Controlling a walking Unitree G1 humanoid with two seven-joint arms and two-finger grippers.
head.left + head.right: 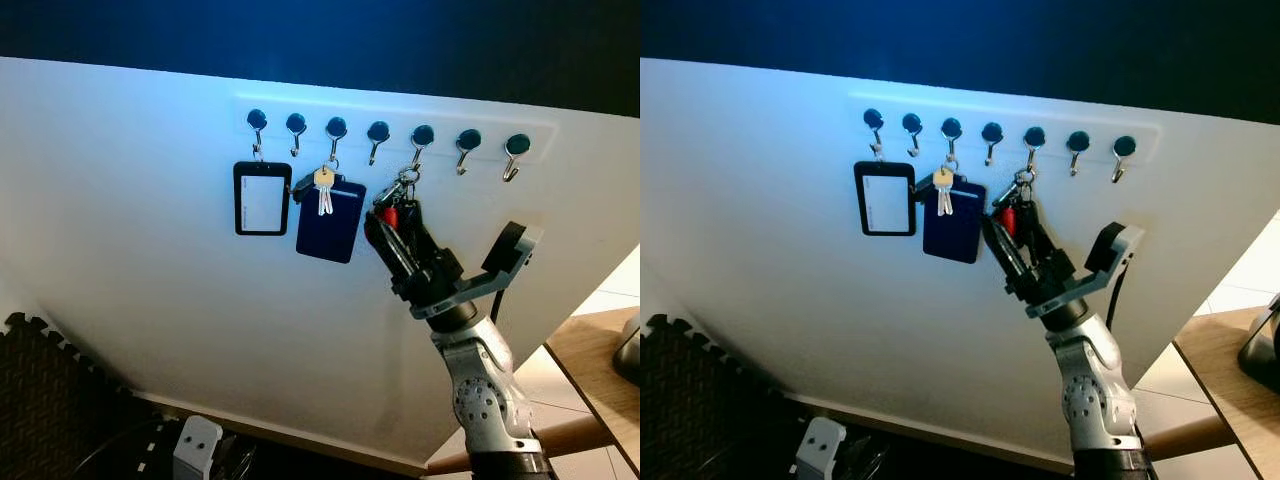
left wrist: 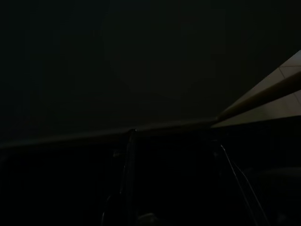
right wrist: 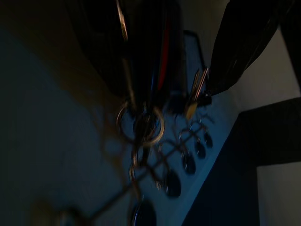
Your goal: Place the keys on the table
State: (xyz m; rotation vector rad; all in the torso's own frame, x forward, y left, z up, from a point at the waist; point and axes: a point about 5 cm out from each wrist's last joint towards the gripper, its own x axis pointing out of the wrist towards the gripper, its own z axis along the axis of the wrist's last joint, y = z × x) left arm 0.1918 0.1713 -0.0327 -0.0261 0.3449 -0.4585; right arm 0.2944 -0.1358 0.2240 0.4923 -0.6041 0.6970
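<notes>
Item: keys (image 1: 403,200), a bunch with a red tag, hung by metal rings from the fifth hook (image 1: 421,137) of a seven-hook rail (image 1: 390,128), counted from the rail's left end. The bunch dangled straight down from that hook, long axis vertical, rings uppermost.

Right gripper (image 1: 392,228): raised to the bunch just below the fifth hook, its two black fingers (image 1: 1002,250) reaching up either side of the keys; in the right wrist view the keys (image 3: 155,70) sat between the fingers. Whether the jaws pinched them or merely flanked them could not be told.

Left arm: idle, wrist view dark.

Also under the rail: black badge holder (image 1: 262,198) below the first hook; a small key (image 1: 324,188) over a dark blue card holder (image 1: 331,220) below the third.

Surface: white wall panel (image 1: 130,220). Wooden table (image 1: 596,362) lay low, to the rail's right; black foam mat (image 1: 55,390) low, to its left.
</notes>
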